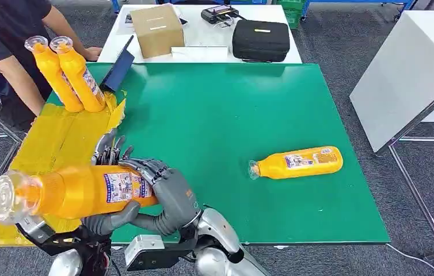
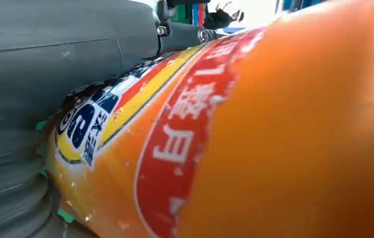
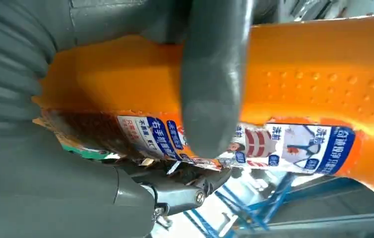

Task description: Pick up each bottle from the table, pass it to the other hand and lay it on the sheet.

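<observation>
Held bottle lies horizontal over the table's near-left edge, cap toward the yellow sheet. Your right hand grips its base end; left hand behind it, grip can't tell. 2nd bottle lies on green table.

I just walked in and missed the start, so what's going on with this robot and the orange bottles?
The robot holds an orange plastic bottle with a clear cap sideways between both hands: the right hand wraps its labelled body while the left hand sits behind it. It looks like a mid-air handover. Two matching orange bottles already stand on the yellow sheet, and one more orange bottle lies on the green table. A person in dark clothes leans nearby.
</observation>
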Motion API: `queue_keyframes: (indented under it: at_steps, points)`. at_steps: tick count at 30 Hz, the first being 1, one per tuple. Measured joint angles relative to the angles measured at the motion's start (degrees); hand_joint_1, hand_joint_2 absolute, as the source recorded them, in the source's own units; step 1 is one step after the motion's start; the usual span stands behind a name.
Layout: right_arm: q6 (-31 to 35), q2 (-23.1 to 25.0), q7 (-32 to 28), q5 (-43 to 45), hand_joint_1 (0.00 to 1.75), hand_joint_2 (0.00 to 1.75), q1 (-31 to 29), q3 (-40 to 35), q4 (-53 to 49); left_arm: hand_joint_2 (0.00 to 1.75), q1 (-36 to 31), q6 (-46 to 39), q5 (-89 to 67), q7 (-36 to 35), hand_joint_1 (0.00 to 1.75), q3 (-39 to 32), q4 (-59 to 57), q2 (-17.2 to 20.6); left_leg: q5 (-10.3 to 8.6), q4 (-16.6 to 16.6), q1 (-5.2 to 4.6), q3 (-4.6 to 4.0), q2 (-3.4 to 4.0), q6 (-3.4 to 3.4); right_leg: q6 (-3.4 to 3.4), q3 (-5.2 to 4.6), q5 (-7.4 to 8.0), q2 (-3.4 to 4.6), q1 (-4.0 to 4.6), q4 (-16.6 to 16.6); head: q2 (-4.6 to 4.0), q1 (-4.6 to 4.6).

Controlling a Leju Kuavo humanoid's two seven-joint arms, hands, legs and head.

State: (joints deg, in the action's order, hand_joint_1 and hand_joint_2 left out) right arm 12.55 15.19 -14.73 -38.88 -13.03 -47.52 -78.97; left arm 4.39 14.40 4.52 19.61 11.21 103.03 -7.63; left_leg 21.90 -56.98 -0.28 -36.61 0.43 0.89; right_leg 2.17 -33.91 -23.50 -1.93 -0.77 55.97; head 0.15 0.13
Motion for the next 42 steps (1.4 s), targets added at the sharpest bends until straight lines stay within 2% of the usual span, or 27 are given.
queue_keyframes:
  at_steps: [1, 2, 25, 26, 27, 28, 35, 42]
  points:
    - [0.00, 0.04, -0.13, -0.35, 1.75, 1.75, -0.38, -0.67, 0.35, 1.75, 0.22, -0.02, 0.00, 0.09, 0.00, -0.35, 0.00, 0.00, 0.00, 0.00, 0.00, 0.00, 0.01, 0.00, 0.00, -0.02, 0.00, 0.00, 0.00, 0.00, 0.00, 0.00]
    - [0.00, 0.09, -0.26, -0.55, 1.75, 1.75, -0.67, -1.09, 0.57, 1.75, 0.45, -0.02, 0.00, 0.11, 1.75, -0.52, 0.00, 0.00, 0.00, 0.00, 0.00, 0.00, 0.03, 0.00, 0.00, -0.03, 0.00, 0.01, 0.00, 0.00, 0.00, -0.02]
    - [0.09, 0.17, -0.41, -1.00, 1.75, 1.75, -1.75, -2.75, 2.97, 1.75, 1.42, -0.64, 1.11, 0.63, 1.75, -1.97, -0.09, -0.15, 0.00, 0.00, 0.00, 0.00, 0.05, 0.00, -0.01, -0.07, 0.01, 0.01, -0.01, -0.01, 0.00, 0.00]
    - [0.09, 0.17, -0.41, -1.03, 1.69, 1.75, -1.75, -2.75, 2.99, 1.75, 1.42, -0.63, 1.11, 0.66, 1.75, -1.97, -0.11, -0.15, 0.00, 0.00, 0.00, 0.00, 0.05, 0.00, -0.01, -0.08, 0.01, 0.01, -0.01, -0.01, 0.00, 0.00]
    - [0.13, 0.17, -0.39, -1.03, 1.22, 1.75, -1.75, -2.77, 3.01, 1.75, 1.42, -0.63, 1.11, 0.68, 1.75, -1.99, -0.13, -0.15, 0.00, 0.00, -0.01, 0.00, 0.05, 0.00, -0.01, -0.08, 0.01, 0.01, -0.01, -0.01, 0.00, -0.02]
    - [0.17, 0.17, -0.39, -1.05, 0.00, 1.75, -1.75, -2.77, 3.01, 1.75, 1.44, -0.63, 1.11, 0.70, 1.75, -2.03, -0.13, -0.15, 0.00, 0.00, -0.01, 0.00, 0.05, 0.00, -0.01, -0.08, 0.01, 0.01, -0.01, -0.01, 0.00, -0.02]
    - [4.70, -0.31, 2.28, -6.93, 0.00, 1.75, -0.71, -3.23, 2.77, 1.75, 0.54, -3.70, -2.87, 1.44, 1.75, -2.40, -0.13, -0.46, 0.00, 0.00, -0.01, 0.00, 0.04, 0.00, -0.01, -0.08, 0.01, 0.01, -0.01, -0.01, 0.00, -0.02]
    - [4.68, -1.09, 4.09, -7.74, 0.00, 1.75, 0.36, -2.86, 0.13, 1.75, -0.59, -5.07, -6.12, 1.90, 1.75, -2.71, -0.13, -0.46, 0.00, 0.00, -0.01, 0.00, 0.06, 0.00, 0.00, -0.08, 0.02, 0.01, -0.01, -0.01, 0.00, 0.00]
